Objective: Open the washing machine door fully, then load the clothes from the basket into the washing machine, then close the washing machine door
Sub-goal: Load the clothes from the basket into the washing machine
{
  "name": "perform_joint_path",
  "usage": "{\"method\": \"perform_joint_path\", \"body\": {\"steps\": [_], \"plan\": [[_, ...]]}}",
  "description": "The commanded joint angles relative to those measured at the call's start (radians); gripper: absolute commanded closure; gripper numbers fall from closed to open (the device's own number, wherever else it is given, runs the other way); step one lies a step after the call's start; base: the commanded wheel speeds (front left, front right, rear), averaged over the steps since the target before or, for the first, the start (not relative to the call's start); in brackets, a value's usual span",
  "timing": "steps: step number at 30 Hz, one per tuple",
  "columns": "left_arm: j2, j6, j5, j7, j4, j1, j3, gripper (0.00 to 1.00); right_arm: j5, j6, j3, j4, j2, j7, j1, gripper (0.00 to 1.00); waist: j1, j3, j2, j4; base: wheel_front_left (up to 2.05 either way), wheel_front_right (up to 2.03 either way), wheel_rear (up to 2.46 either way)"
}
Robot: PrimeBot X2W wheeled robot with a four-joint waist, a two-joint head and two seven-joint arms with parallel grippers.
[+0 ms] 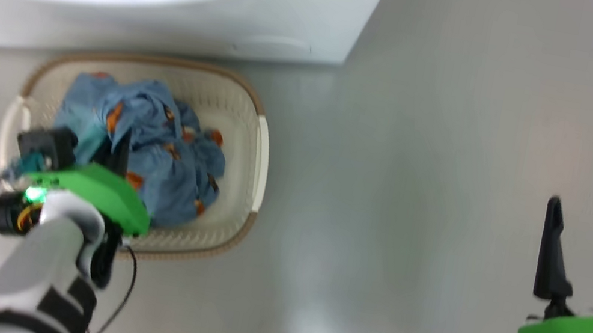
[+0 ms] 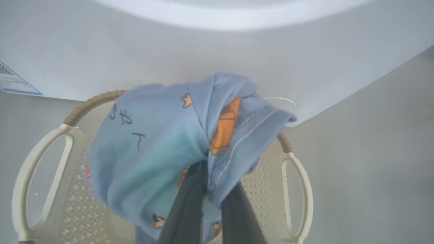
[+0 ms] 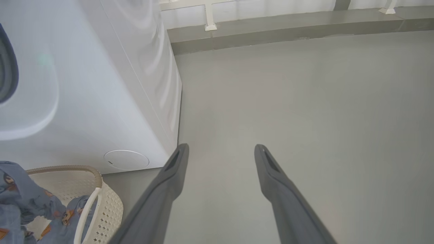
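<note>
Pinching one bundle of clothes [image 2: 152, 152] over the one basket [image 1: 260, 163], left jaws clench; right jaws gape.

A sticker [image 2: 13, 81] with a blue edge sits on the washer [image 2: 217, 57] front, at the left of the left wrist view; its fine print is too small to read. The blue clothes [image 2: 152, 152] carry a few dark marks [image 2: 123, 117] like letters, perhaps an S and a T, not surely legible.
</note>
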Motion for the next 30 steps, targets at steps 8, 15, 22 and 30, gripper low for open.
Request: {"method": "perform_joint_path", "body": {"steps": [8,15,22,30], "plan": [[0.020,0.039,0.075,-0.014,-0.231,0.268,0.071,1.00,-0.007,0.004,0.012,-0.012,-0.010,0.029,0.125,0.00,0.0002,-0.319,0.0000,0.062,0.00,0.00,0.00],[0.016,0.061,0.113,-0.014,-0.330,0.432,0.082,1.00,-0.022,0.004,0.026,-0.027,-0.010,0.067,0.204,0.00,0.0002,-0.472,0.0000,0.077,0.00,0.00,0.00],[0.030,0.082,0.126,-0.008,-0.420,0.559,0.075,1.00,-0.030,0.004,0.039,-0.061,-0.010,0.110,0.291,0.00,0.0002,-0.591,0.0000,0.097,0.00,0.00,0.00],[0.044,0.111,0.126,0.032,-0.530,0.625,0.066,1.00,-0.017,0.004,0.049,-0.093,-0.010,0.127,0.328,0.00,0.0002,-0.618,0.0000,0.106,0.00,0.00,0.00]]}}
